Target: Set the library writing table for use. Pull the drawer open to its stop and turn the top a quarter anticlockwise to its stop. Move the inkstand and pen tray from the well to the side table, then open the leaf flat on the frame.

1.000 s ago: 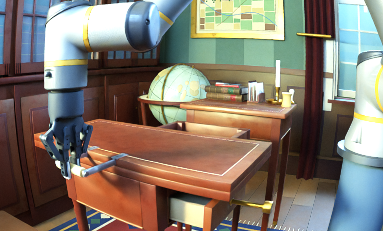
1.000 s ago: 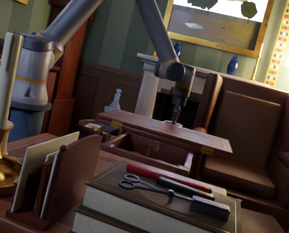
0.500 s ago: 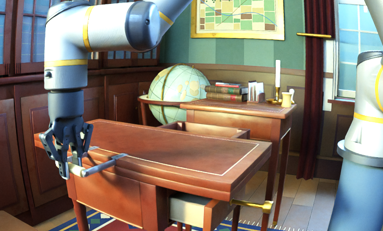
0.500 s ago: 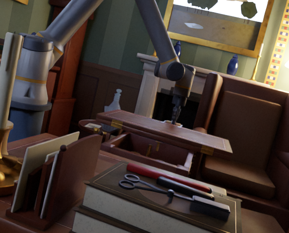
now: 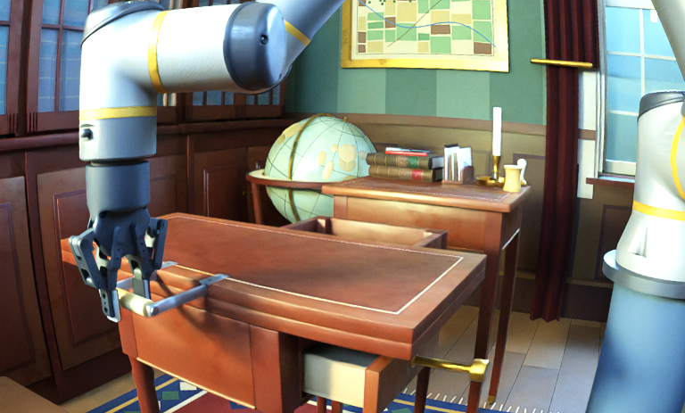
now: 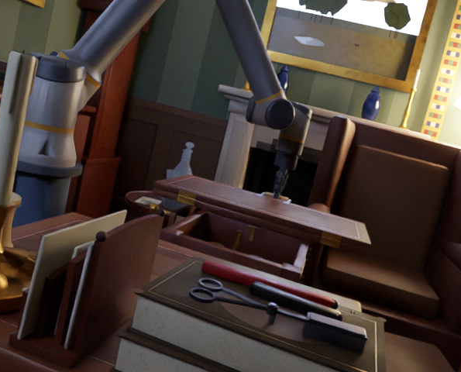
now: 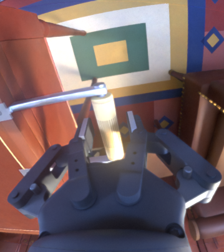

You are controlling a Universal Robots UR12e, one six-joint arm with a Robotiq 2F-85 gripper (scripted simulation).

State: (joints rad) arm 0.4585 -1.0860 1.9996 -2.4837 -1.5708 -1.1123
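Note:
The cream cylindrical grip (image 7: pixel 107 126) (image 5: pixel 132 302) of the top's metal handle (image 5: pixel 187 294) sticks out past the table's near-left edge, and it lies between the fingers of my open gripper (image 7: pixel 108 124) (image 5: pixel 124 290), which holds nothing. The leather-inlaid folded top (image 5: pixel 308 277) (image 6: pixel 262 210) sits turned across the frame, so part of the well (image 5: pixel 363 231) (image 6: pixel 238 240) is uncovered behind it. The drawer (image 5: pixel 353 376) with its brass pull (image 5: pixel 452 367) stands out from the frame at the front. I cannot see the inkstand or the pen tray.
The leather armchair (image 7: pixel 210 124) (image 6: pixel 394 216) stands close beside the gripper on the table's near side. The side table (image 5: pixel 429 197) behind carries books, a letter rack, a candlestick and a cup. A globe (image 5: pixel 315 164) stands beside it, and the patterned rug (image 7: pixel 116 53) lies below.

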